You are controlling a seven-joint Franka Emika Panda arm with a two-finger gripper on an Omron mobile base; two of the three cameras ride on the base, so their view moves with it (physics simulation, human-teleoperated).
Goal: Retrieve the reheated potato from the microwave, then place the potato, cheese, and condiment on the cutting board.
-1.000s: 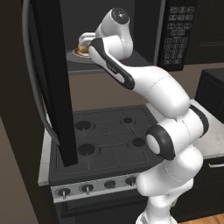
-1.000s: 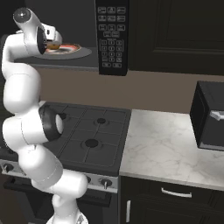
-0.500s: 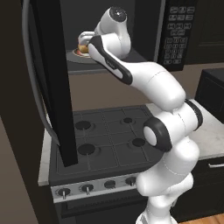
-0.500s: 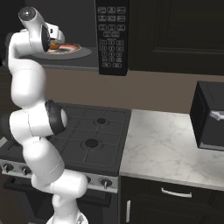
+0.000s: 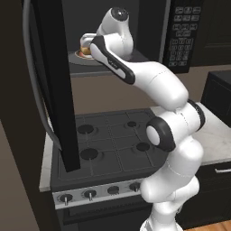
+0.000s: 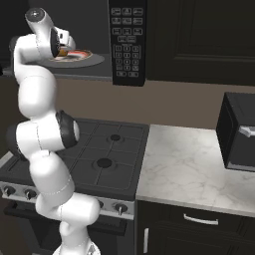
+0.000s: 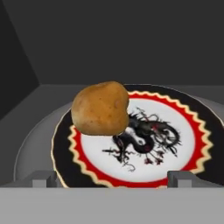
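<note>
Potato [image 7: 100,108] near plate [image 7: 183,151] edge, tool [image 7: 112,177] spread wide.

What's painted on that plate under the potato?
The plate is white with a black dragon-like figure, a scalloped red-and-yellow band and a black rim; the hand view shows it best, beneath the potato.

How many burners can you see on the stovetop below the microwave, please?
4, on the stovetop: back left, back right, front left, front right. In the right base view the arm hides those on the left.
</note>
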